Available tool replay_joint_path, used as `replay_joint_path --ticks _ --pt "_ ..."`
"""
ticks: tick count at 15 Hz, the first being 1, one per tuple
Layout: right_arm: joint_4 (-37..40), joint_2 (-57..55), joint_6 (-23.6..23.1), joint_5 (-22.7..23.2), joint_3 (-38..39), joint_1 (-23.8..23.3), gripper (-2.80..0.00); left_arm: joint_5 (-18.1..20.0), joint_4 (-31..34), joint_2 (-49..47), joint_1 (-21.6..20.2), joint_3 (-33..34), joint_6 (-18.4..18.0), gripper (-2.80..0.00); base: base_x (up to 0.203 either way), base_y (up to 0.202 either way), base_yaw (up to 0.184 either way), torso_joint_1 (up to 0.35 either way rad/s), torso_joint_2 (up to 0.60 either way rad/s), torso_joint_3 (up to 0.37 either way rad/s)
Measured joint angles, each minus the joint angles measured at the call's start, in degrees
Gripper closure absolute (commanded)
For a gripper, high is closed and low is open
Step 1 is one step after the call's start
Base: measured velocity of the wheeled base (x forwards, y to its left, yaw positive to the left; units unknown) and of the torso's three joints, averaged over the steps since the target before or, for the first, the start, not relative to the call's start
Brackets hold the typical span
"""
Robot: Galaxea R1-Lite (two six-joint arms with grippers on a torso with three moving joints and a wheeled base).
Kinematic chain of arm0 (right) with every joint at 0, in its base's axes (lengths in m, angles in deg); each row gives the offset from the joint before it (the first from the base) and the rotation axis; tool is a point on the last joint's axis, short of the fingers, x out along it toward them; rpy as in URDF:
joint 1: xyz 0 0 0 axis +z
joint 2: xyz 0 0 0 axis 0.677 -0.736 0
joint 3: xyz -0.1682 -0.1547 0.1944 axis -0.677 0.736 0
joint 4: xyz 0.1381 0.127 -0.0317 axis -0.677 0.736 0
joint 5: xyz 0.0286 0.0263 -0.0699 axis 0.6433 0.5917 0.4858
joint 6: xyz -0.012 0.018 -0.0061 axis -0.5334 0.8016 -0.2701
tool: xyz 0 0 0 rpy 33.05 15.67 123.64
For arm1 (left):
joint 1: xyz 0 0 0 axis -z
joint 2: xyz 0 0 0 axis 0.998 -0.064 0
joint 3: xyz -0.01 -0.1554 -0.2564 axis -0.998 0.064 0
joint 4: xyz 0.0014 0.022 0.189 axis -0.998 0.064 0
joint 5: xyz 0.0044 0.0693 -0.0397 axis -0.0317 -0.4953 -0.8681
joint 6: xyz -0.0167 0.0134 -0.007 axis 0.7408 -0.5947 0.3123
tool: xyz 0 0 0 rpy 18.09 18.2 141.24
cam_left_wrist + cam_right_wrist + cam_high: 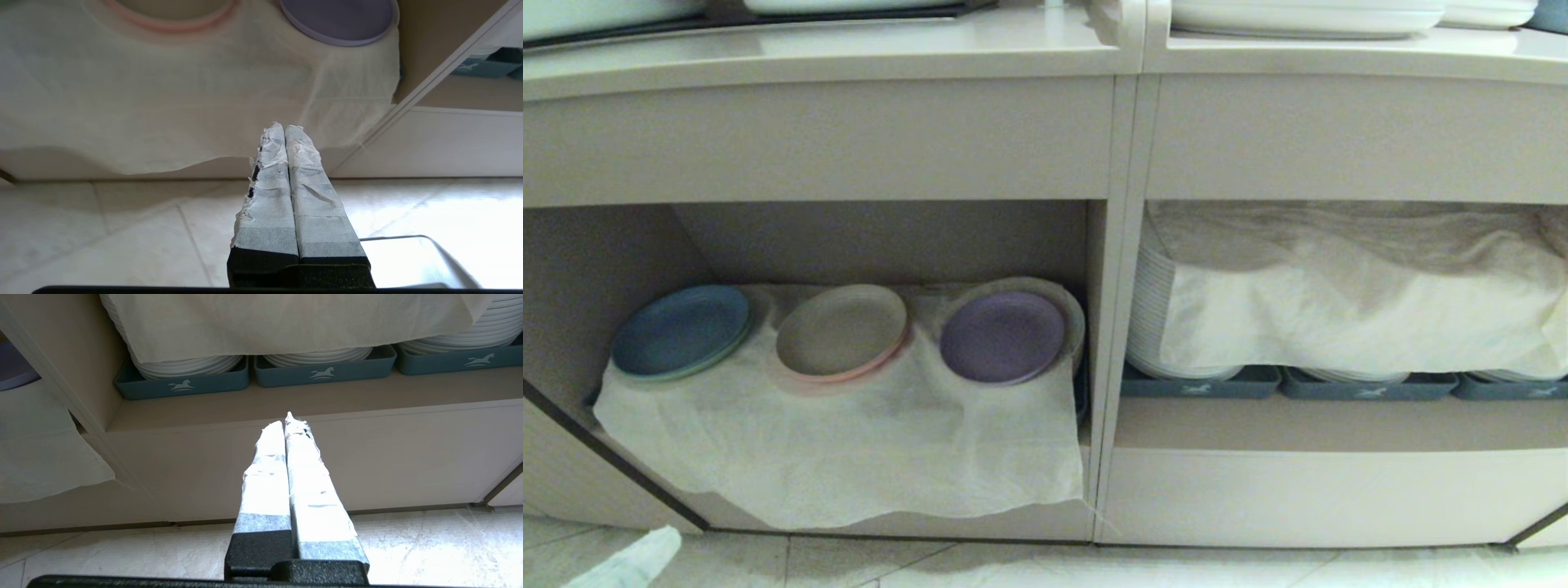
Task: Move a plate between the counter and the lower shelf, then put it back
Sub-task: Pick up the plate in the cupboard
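Lavender round plastic plate [1003,336] rests in the lower shelf [890,237] niche, untouched; by my reading the lift to the beige counter [849,49] and the return are both left to do.
Head view: it lies at centre frame on the wrinkled white cloth [866,441]; the left gripper [629,563] peeks in at lower left. Left wrist view: jaws pressed together, empty, plate at upper right, well apart. Right wrist view: right gripper [286,424] likewise closed, empty, facing blue-grey trays [318,373].

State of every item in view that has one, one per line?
lavender plate: resting on the white cloth in the lower shelf, not held
blue plate: on the cloth, untouched
beige plate: on the cloth, untouched
left gripper: shut, empty
right gripper: shut, empty
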Motion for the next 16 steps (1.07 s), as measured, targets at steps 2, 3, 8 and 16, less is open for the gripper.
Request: replay_joint_path --ticks 2,3,8,16 --pt "0.0 0.0 0.0 0.0 0.0 0.0 0.0 0.0 -2.1 -2.8 0.3 0.3 2.8 0.0 0.0 0.0 0.0 0.0 0.0 0.0" --pt "0.0 0.0 0.0 0.0 0.0 0.0 0.0 0.0 -3.4 -4.2 0.3 0.3 4.1 0.0 0.0 0.0 0.0 0.0 0.0 0.0" --pt "0.0 0.0 0.0 0.0 0.0 0.0 0.0 0.1 -10.0 -12.7 1.5 0.4 11.4 0.0 0.0 0.0 0.0 0.0 0.0 0.0" --pt "0.0 0.0 0.0 0.0 0.0 0.0 0.0 -0.6 -26.4 -32.8 6.1 -0.5 9.7 0.0 0.0 0.0 0.0 0.0 0.0 0.0"
